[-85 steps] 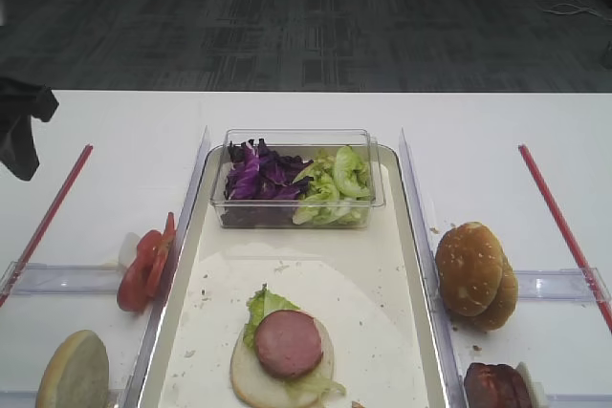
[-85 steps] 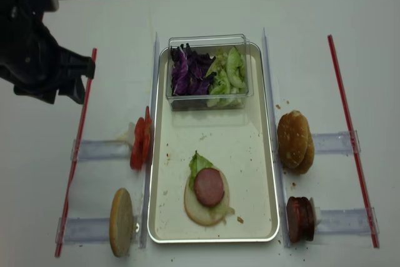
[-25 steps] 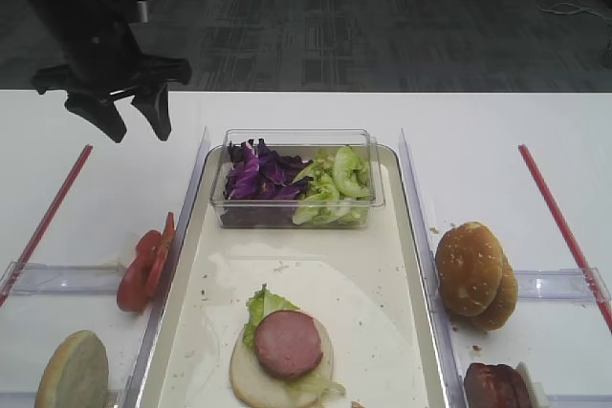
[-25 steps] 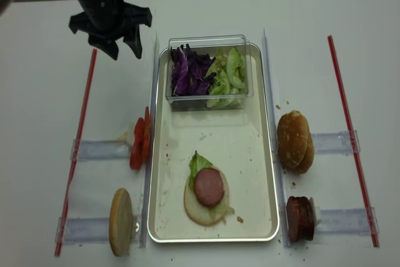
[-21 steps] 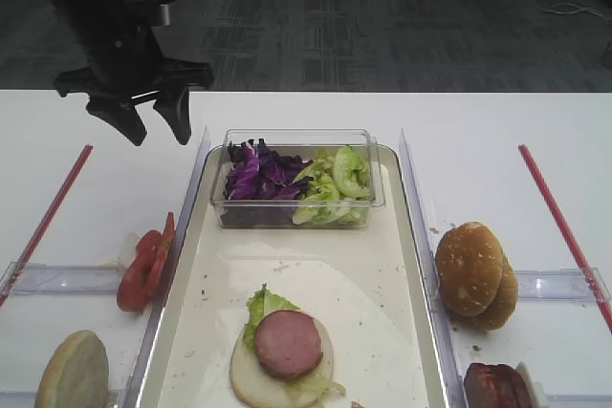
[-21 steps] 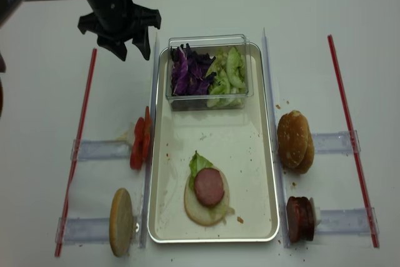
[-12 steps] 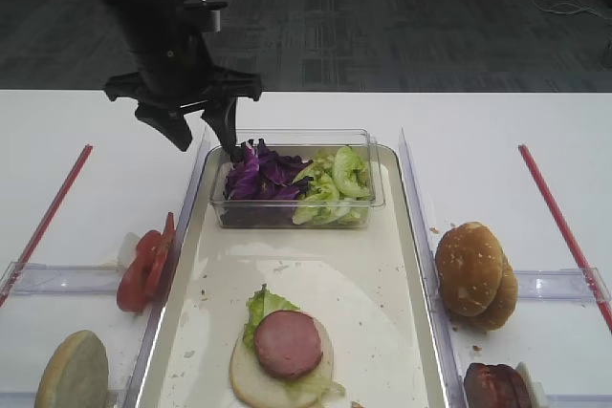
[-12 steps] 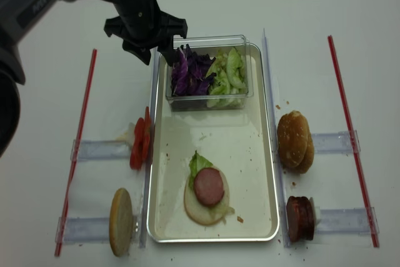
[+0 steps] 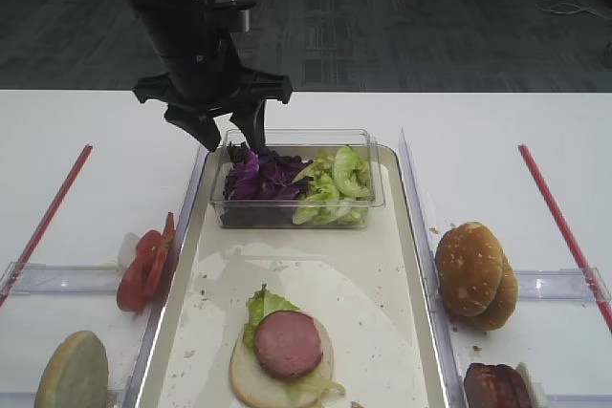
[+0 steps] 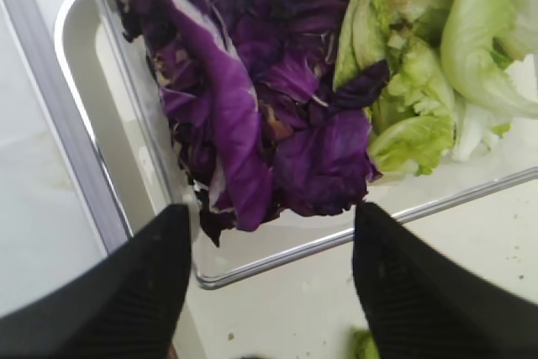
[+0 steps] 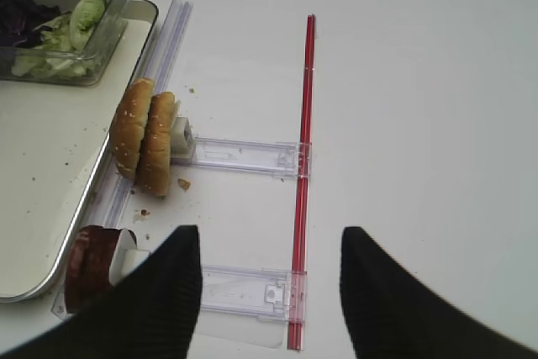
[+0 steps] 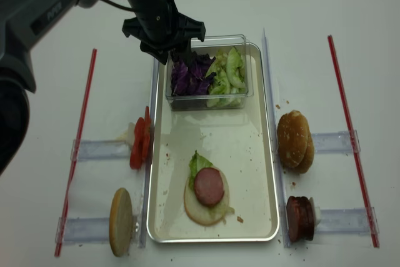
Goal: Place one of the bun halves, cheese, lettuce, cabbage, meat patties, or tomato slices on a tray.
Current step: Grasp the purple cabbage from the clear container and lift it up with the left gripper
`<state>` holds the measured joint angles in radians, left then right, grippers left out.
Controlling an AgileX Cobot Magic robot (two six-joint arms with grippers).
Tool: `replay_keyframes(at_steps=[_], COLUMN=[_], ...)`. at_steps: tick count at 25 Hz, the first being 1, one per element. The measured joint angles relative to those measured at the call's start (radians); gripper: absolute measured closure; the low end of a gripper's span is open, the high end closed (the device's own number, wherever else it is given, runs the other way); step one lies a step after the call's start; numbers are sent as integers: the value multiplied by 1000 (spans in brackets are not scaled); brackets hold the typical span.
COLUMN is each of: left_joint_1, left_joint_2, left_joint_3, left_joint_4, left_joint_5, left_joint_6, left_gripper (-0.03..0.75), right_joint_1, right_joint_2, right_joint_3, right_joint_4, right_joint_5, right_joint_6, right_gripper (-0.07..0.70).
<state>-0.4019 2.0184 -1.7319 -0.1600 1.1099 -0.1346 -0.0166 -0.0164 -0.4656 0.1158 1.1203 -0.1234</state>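
Note:
My left gripper [image 9: 229, 140] [image 12: 174, 55] hangs open over the left end of the clear tub [image 9: 296, 133], just above the purple cabbage [image 10: 252, 124] [image 9: 253, 174]; nothing is between its fingers. Green lettuce [image 10: 420, 65] [image 9: 335, 183] fills the tub's right half. The tub stands at the far end of the silver tray [image 9: 402, 265]. Near the tray's front lies a bun half [image 9: 251, 381] topped with lettuce and a meat patty [image 9: 287, 343]. My right gripper [image 11: 269, 237] is open and empty above the table, right of the tray.
Tomato slices [image 9: 143, 265] and a bun half [image 9: 72, 375] stand on edge in clear holders left of the tray. Seeded bun halves [image 9: 475, 274] and meat patties [image 9: 495, 387] stand to its right. Red strips [image 9: 48, 217] [image 9: 564, 226] run along both sides.
My left gripper has travelled from the far left of the table rightward to the tub, now above the cabbage. Its jaws stayed open. The food has not moved.

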Motion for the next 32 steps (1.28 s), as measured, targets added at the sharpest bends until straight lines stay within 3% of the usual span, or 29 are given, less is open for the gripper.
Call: replay_keyframes(at_steps=[8,14,25,32], left_joint_1=[0,0,0,0], left_joint_2=[13,83,132,160], left_joint_3=[-1,-28,-45,-50], left_joint_4=[-4,-5,-6,-6], left_joint_5=[-33,-30,-66,-72], left_joint_6=[0,9,11,13], left_gripper=[288,291,396,408], right_joint_1=[0,0,0,0], right_joint_2=[0,0,0,0], right_joint_3=[0,0,0,0], right_joint_4=[0,0,0,0], right_joint_5=[0,0,0,0], right_joint_6=[0,0,0,-2], right_gripper=[244,244,244,244])
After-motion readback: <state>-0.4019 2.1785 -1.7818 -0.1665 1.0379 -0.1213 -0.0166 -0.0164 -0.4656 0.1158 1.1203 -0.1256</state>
